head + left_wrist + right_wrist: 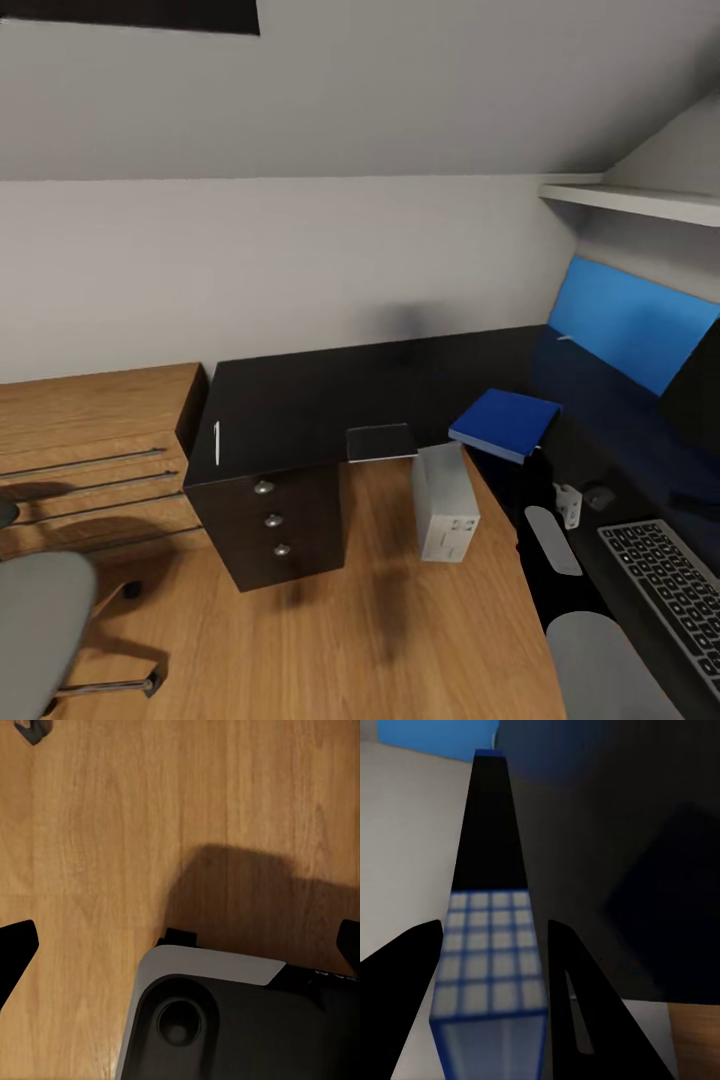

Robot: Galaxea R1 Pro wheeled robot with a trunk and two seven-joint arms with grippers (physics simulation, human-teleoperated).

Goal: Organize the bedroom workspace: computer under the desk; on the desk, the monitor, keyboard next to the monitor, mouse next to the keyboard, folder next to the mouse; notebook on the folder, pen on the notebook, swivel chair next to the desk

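Right tool (495, 934) is clamped on the folder (505, 423): in the right wrist view its two dark fingers press close on either side of a blue-edged slab that runs away from the camera. Left tool (180, 945) hangs with its fingers spread wide apart over the bare wood floor (97, 832), holding nothing.

In the head view the folder sits tilted over the inner corner of the glossy black tabletop (300, 400). Whether its far edge touches the surface I cannot tell. The mouse (598, 497) lies near it, and the keyboard (668, 590) is further along. The grey notebook (380, 441) rests at the tabletop's front edge, well apart from the white pen (217, 442) at the left end. The computer (446, 503) stands on the floor by that edge.

The folder is probably light and fairly stiff, though a flat board pinched at one rim will likely sag or twist. Its smooth cover could slide between the fingers. A hold near the middle of one long edge seems safest, and it should be set down flat beside the mouse.
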